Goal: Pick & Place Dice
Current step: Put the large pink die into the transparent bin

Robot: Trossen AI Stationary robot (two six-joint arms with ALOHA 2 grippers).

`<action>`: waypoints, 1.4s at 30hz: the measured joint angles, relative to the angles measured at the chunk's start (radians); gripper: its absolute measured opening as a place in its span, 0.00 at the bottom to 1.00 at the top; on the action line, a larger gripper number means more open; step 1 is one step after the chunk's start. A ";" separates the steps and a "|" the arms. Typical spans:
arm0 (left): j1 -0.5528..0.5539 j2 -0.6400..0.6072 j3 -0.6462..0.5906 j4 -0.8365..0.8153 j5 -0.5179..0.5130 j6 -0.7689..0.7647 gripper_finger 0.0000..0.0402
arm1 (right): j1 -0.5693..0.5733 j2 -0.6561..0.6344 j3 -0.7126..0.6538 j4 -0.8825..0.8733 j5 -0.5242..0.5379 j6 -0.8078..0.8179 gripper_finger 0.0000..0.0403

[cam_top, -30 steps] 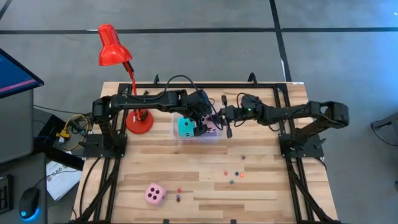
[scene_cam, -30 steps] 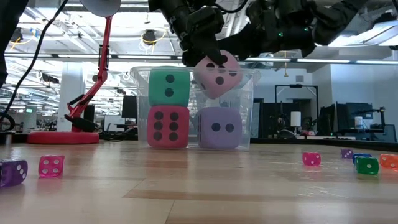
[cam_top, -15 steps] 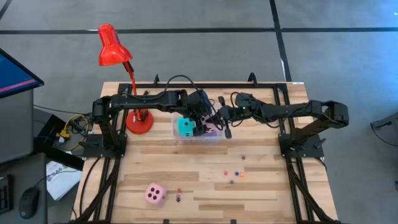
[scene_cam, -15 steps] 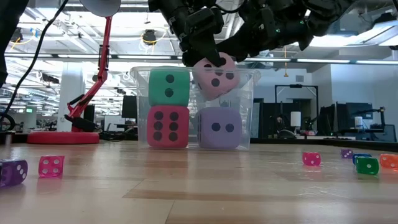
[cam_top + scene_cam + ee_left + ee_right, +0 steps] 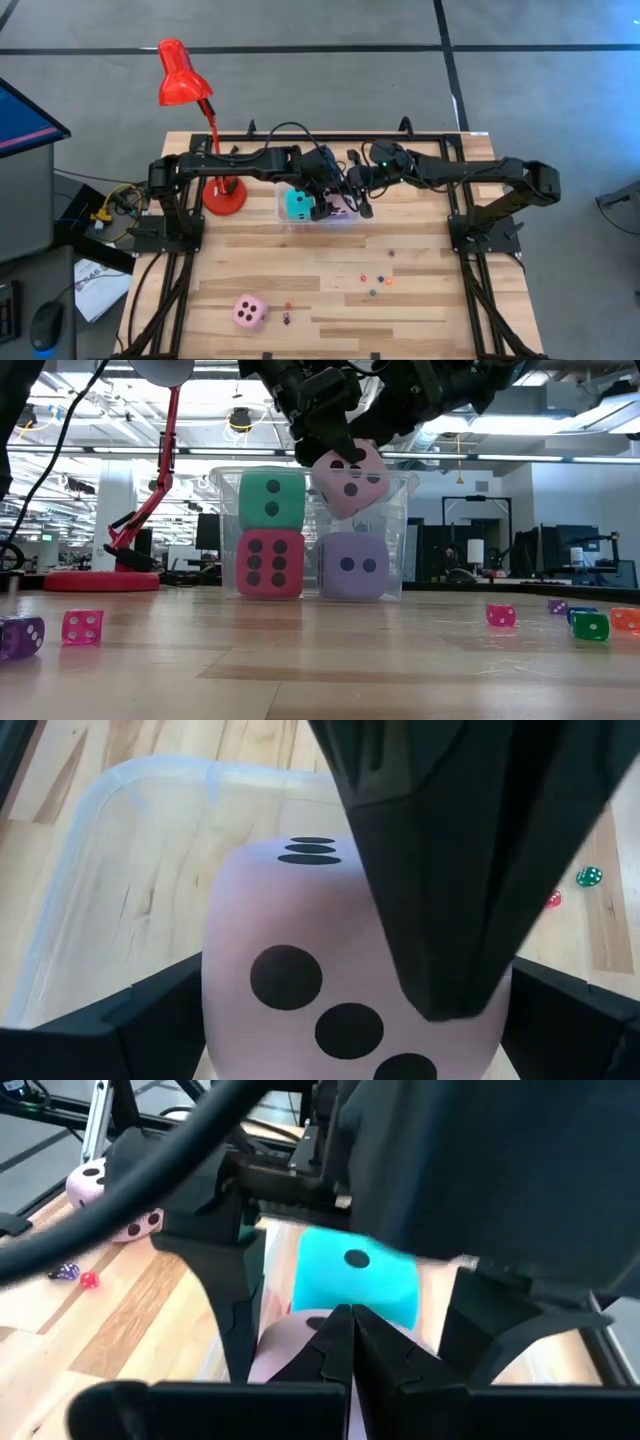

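Five large dice are counted: four in the bin (image 5: 400, 510), one pink die (image 5: 249, 312) outside. A pale pink, black-pipped die (image 5: 349, 478) is between the left gripper's open fingers; the right gripper (image 5: 352, 1325) is closed, empty.

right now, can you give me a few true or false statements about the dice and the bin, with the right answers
1. The clear plastic bin holds a red die under a cyan die. True.
2. The left end effector stands wide around a pink die at the bin's rim. True.
3. The lavender die lies out on the bare table. False: it sits in the bin, beside the red die.
4. A second pink die sits on the table's near left part, outside the bin. True.
5. The right end effector is wide open. False: it is shut, right by the pink die at the rim.
6. The red desk lamp stands inside the bin. False: its base is on the table beside the bin.
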 joint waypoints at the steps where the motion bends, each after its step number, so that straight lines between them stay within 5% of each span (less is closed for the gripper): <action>1: 0.000 0.000 0.000 0.000 0.000 0.000 1.00 | 0.000 0.000 0.004 0.000 0.000 -0.002 0.00; 13: 0.000 0.000 0.000 -0.013 -0.003 0.002 1.00 | 0.006 0.090 0.008 0.003 -0.006 -0.017 0.00; 29: 0.000 -0.001 0.002 0.038 0.000 0.000 1.00 | -0.006 0.050 0.004 -0.134 0.048 -0.018 0.00; 42: 0.000 -0.002 0.002 0.048 0.000 0.001 1.00 | -0.004 0.041 0.005 -0.069 0.060 -0.018 0.00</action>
